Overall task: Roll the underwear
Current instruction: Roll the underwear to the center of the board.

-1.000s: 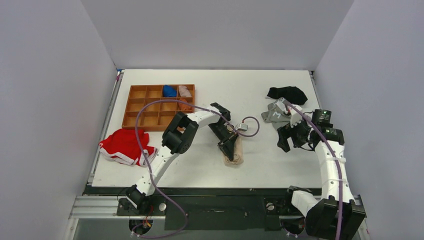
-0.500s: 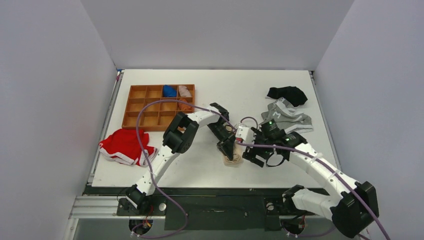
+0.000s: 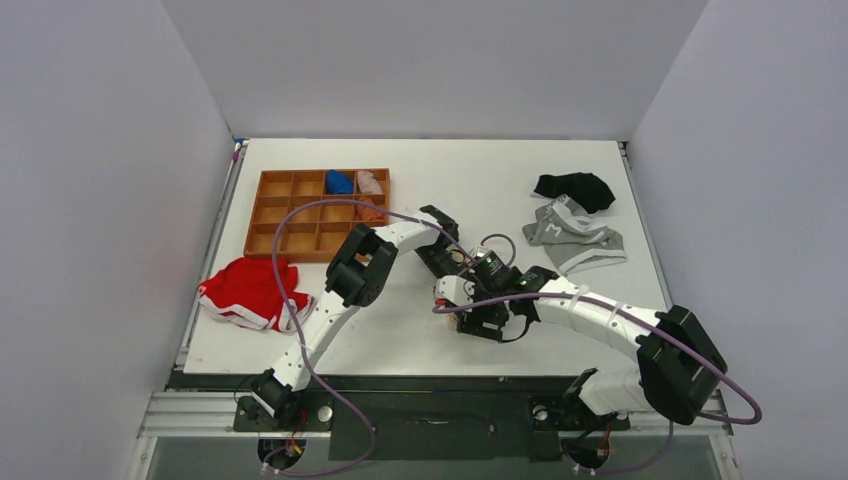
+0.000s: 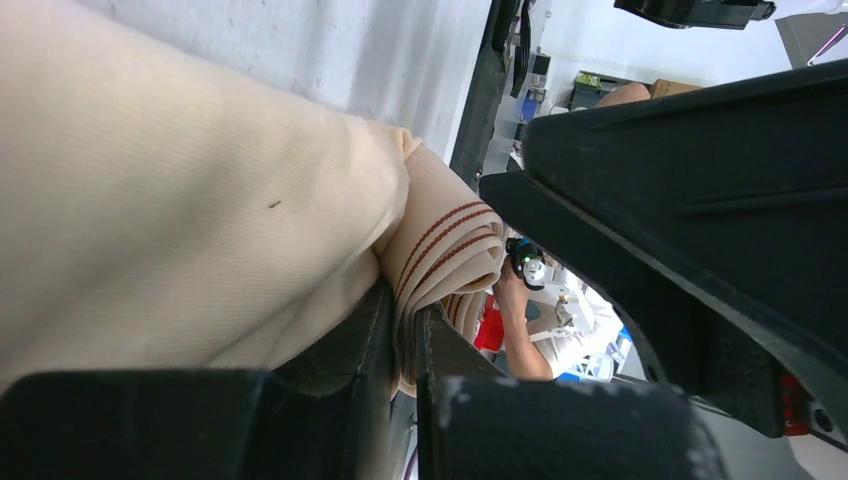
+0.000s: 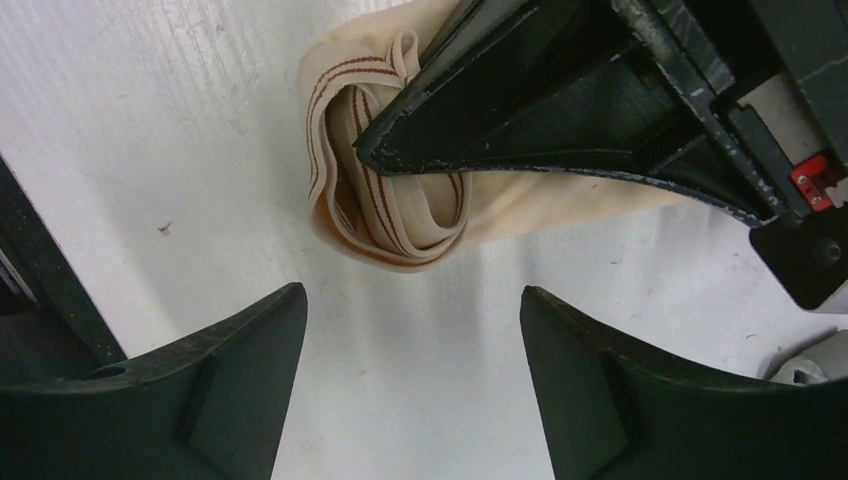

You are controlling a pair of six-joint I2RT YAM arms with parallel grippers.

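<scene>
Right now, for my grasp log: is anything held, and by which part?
Left gripper pinches the underwear at its roll's striped end; right gripper, jaws open, holds nothing.

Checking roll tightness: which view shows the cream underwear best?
Right wrist: the underwear shows its coiled, red-striped end plainly. Left wrist gives only close-up fabric; the top view barely shows it.

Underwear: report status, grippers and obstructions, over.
Left gripper shut on the underwear, a cream roll on the table. Right gripper open, facing the roll's end, not touching. Nothing else between them.
</scene>
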